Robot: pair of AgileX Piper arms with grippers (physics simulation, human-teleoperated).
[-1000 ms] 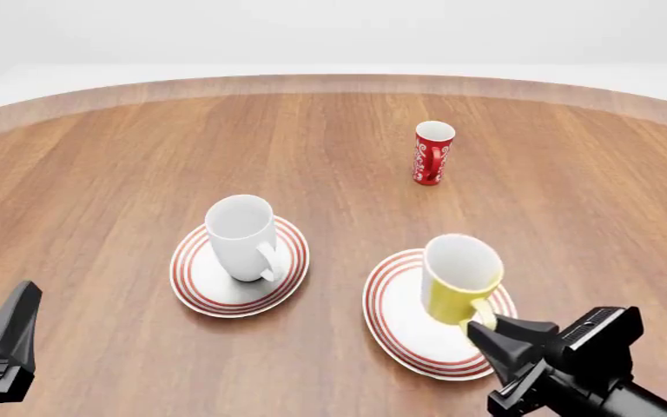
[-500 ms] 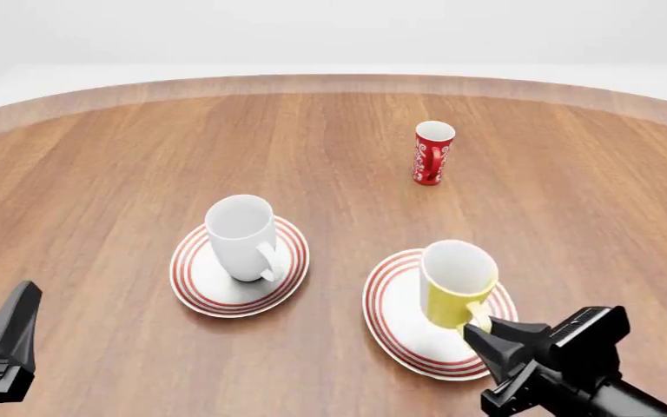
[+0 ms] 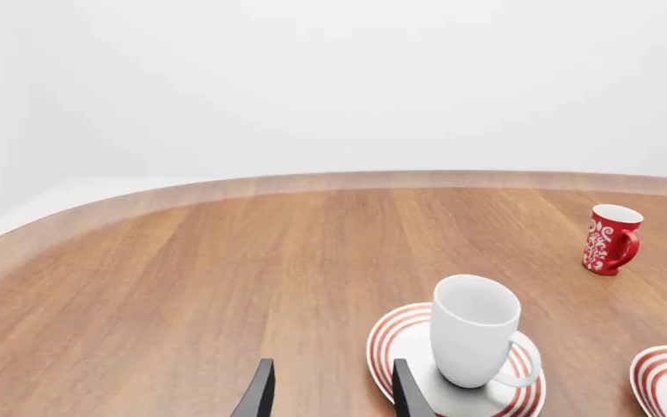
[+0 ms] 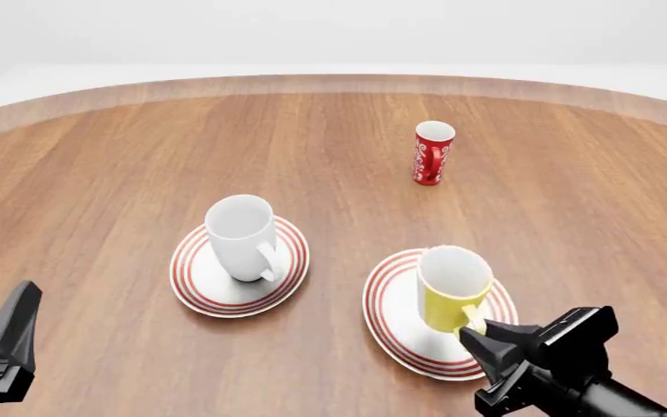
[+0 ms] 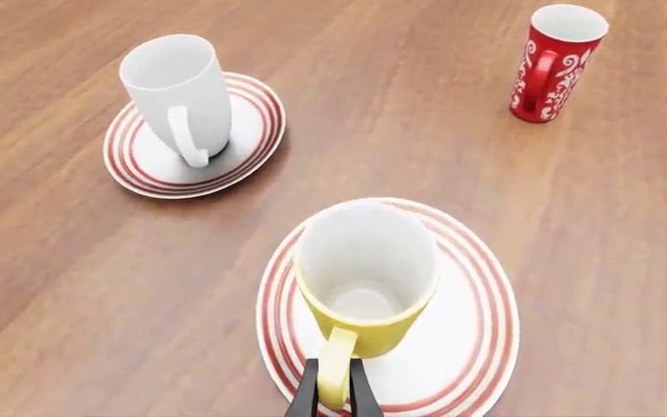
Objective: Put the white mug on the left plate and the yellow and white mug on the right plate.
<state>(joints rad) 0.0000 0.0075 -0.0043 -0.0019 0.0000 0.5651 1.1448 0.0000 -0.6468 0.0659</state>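
Mugs, two, each over its own plate on the wooden desk [image 4: 102, 156]. White mug [image 4: 242, 236]: upright at the centre of the left plate [image 4: 194, 287], handle toward the arms' side, nothing touching it; judged finished, which would explain why the left gripper [image 3: 327, 395] hangs low at the near left edge, well apart from the plate, its fingers a little apart with nothing between them. Yellow mug [image 4: 452, 288]: upright over the right plate [image 4: 389, 313], mouth open to show the white inside, handle pointing back at the right gripper [image 5: 333, 395]. In the right wrist view the right fingers [image 5: 306, 393] stand clamped on either side of that handle, a hold that carries the mug by its loop and keeps the body level. Whether the base already rests on the plate or hangs just above it cannot be told from these views; the mug sits somewhat toward the near side of the rings rather than dead centre. Judged step: final setting-down and release of the yellow mug, the task nearly complete. Risk, as a judgement: a sideways pull on opening could tip or slide the mug off centre. Red cup [image 4: 432, 153]: white pattern, upright, far side of the desk, well apart from both plates, no part in the task.
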